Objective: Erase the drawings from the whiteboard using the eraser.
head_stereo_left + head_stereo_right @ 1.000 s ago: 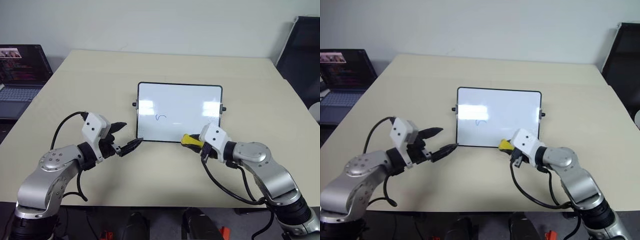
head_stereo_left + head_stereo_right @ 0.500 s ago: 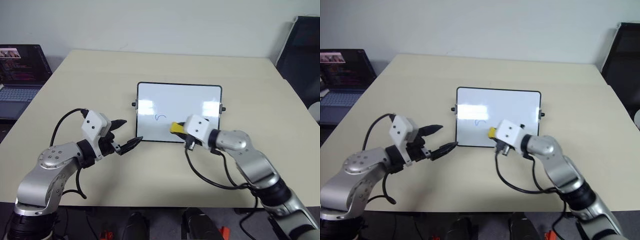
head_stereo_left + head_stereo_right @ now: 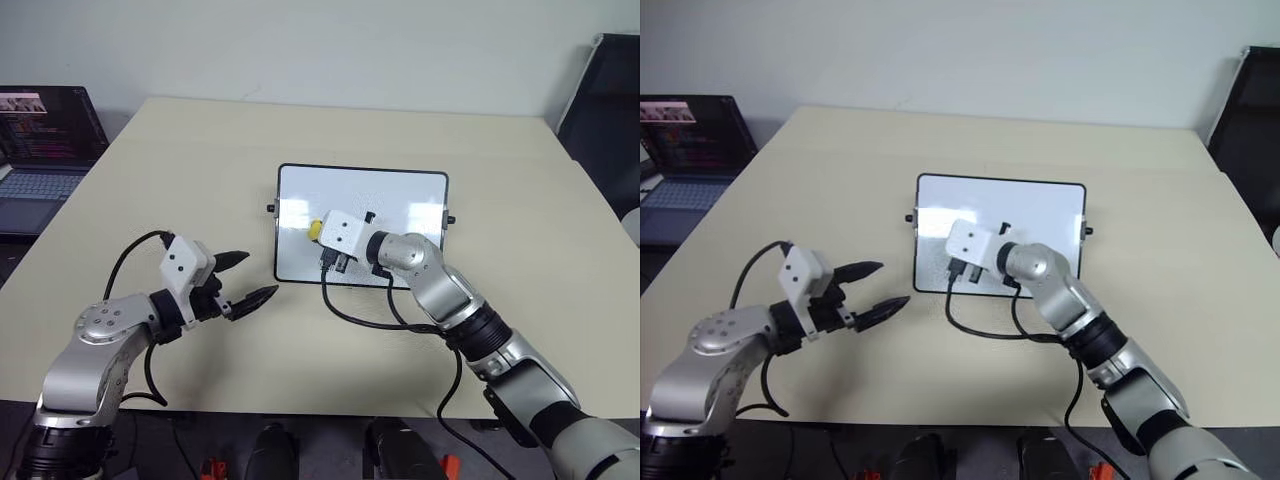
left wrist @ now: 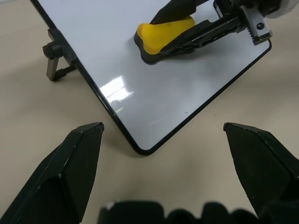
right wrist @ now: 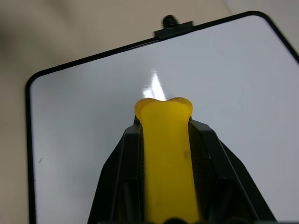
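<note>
Bench (image 3: 480,150) wide, bare around whiteboard (image 3: 400,195), which sits mid-bench, edges well inside. Laptop (image 3: 45,135) off bench's left edge. Right gripper (image 5: 166,140) clamps eraser (image 4: 163,35), pressed on board's left half. Left gripper (image 3: 243,280) spread apart, empty, hovering near board's near-left corner.

Right arm reaching forward and across toward left, right gripper (image 5: 164,140) clamping fingers either side of yellow block. Left arm bending low, left gripper (image 3: 240,280) hovering, fingers spreading wide apart.
</note>
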`<state>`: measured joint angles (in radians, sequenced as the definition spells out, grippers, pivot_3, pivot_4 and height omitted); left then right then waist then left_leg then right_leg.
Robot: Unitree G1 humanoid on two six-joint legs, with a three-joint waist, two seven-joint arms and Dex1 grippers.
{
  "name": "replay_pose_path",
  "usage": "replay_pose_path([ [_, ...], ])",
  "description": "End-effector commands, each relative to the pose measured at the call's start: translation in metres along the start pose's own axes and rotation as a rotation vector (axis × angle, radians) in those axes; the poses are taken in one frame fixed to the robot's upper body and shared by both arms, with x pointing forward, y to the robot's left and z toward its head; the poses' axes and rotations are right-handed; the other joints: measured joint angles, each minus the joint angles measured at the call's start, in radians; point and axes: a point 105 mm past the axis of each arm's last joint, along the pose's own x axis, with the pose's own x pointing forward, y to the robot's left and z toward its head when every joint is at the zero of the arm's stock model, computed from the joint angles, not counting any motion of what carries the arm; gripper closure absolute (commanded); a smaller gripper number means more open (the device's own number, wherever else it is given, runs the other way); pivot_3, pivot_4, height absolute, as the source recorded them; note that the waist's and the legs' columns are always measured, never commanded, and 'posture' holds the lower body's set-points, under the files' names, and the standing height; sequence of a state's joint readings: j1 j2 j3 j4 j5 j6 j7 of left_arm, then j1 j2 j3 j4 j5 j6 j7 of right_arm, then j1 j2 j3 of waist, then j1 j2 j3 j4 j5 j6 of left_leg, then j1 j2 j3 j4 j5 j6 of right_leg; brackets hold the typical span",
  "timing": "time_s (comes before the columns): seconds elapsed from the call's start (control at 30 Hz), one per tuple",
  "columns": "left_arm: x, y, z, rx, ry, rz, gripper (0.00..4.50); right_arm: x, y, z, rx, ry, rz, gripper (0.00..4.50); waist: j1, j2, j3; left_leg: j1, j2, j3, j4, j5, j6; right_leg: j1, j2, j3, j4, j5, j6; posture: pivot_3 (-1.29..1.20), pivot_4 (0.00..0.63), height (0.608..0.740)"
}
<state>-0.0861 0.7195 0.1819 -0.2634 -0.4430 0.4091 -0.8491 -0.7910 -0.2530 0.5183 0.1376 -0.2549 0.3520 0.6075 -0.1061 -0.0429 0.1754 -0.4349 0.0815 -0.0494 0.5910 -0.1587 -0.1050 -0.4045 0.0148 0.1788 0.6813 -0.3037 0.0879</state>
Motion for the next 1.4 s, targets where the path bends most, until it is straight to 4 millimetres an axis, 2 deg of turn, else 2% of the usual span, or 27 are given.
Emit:
replay_pose_path([
  [0.03, -0.002, 0.001, -0.001, 0.033, -0.023, -0.008, 0.0, -0.003, 0.008, -0.013, -0.043, 0.067, 0.063, 3.51, 0.0, 0.0, 0.0, 0.0, 0.0, 0.0, 0.0, 0.0, 0.0, 0.0, 0.0, 0.0, 0.0, 0.0, 0.0, 0.0, 0.15, 0.74],
  [0.17, -0.002, 0.002, -0.009, 0.031, -0.026, -0.014, 0.0, 0.0, -0.026, -0.009, -0.096, 0.067, -0.113, 3.51, 0.0, 0.0, 0.0, 0.0, 0.0, 0.0, 0.002, 0.0, 0.0, 0.0, 0.0, 0.0, 0.0, -0.002, -0.005, 0.0, 0.15, 0.74],
  [0.23, -0.002, 0.003, -0.012, 0.032, -0.028, -0.016, 0.0, -0.001, -0.034, -0.013, -0.104, 0.085, -0.143, 3.51, 0.001, 0.0, 0.0, 0.0, 0.0, 0.0, 0.002, 0.001, 0.0, 0.0, 0.0, 0.0, 0.0, -0.001, -0.006, 0.0, 0.15, 0.74],
  [0.3, -0.002, 0.003, -0.014, 0.034, -0.031, -0.019, 0.0, -0.003, -0.027, -0.021, -0.1, 0.113, -0.092, 3.51, 0.006, 0.0, 0.0, 0.0, 0.0, 0.0, 0.002, 0.002, 0.0, 0.0, 0.0, 0.0, 0.0, 0.0, -0.006, 0.0, 0.15, 0.74],
  [0.43, -0.002, 0.004, -0.018, 0.035, -0.033, -0.024, 0.0, -0.01, 0.002, -0.036, -0.114, 0.155, 0.07, 3.51, 0.017, 0.0, 0.0, 0.002, 0.0, 0.0, 0.002, 0.002, 0.0, 0.0, 0.0, 0.0, -0.001, 0.0, -0.006, 0.0, 0.15, 0.74],
  [0.5, -0.002, 0.005, -0.019, 0.037, -0.034, -0.027, 0.0, -0.013, 0.006, -0.04, -0.109, 0.172, 0.092, 3.51, 0.018, 0.0, 0.0, 0.002, 0.0, 0.0, 0.002, 0.002, 0.0, 0.0, 0.0, 0.0, -0.001, 0.0, -0.006, 0.0, 0.15, 0.74],
  [0.67, 0.002, 0.001, -0.008, 0.051, -0.051, -0.043, 0.0, -0.028, -0.018, -0.051, -0.025, 0.205, -0.018, 3.51, 0.023, 0.0, -0.001, 0.002, 0.0, 0.0, 0.002, 0.002, 0.001, 0.0, 0.0, 0.0, 0.001, 0.0, -0.006, 0.0, 0.15, 0.74],
  [0.9, 0.01, -0.004, 0.012, 0.066, -0.075, -0.06, 0.0, -0.049, -0.031, -0.065, 0.064, 0.235, -0.062, 3.51, 0.032, 0.0, -0.001, 0.002, -0.001, 0.0, 0.004, 0.002, 0.001, 0.0, -0.002, -0.001, -0.001, 0.0, -0.006, 0.0, 0.15, 0.74],
  [1.03, 0.016, -0.007, 0.032, 0.091, -0.093, -0.082, 0.0, -0.05, -0.034, -0.052, 0.067, 0.195, -0.07, 3.51, 0.031, 0.0, -0.001, 0.002, -0.001, 0.0, 0.004, 0.003, 0.001, 0.0, -0.002, -0.001, 0.0, 0.0, -0.006, 0.0, 0.15, 0.74],
  [1.27, 0.024, -0.008, 0.051, 0.137, -0.084, -0.106, 0.0, -0.007, -0.019, -0.006, 0.003, 0.065, -0.046, 3.51, 0.004, 0.0, 0.0, 0.002, 0.0, 0.0, 0.003, 0.003, 0.001, 0.002, 0.0, 0.0, 0.0, 0.001, -0.005, 0.0, 0.15, 0.74],
  [1.4, 0.026, -0.01, 0.054, 0.137, -0.084, -0.11, 0.0, 0.004, -0.014, 0.0, 0.001, 0.052, -0.036, 3.51, -0.003, 0.0, 0.0, 0.001, 0.0, -0.001, 0.001, 0.003, 0.001, 0.001, 0.0, -0.001, 0.0, 0.004, 0.0, 0.0, 0.15, 0.74],
])
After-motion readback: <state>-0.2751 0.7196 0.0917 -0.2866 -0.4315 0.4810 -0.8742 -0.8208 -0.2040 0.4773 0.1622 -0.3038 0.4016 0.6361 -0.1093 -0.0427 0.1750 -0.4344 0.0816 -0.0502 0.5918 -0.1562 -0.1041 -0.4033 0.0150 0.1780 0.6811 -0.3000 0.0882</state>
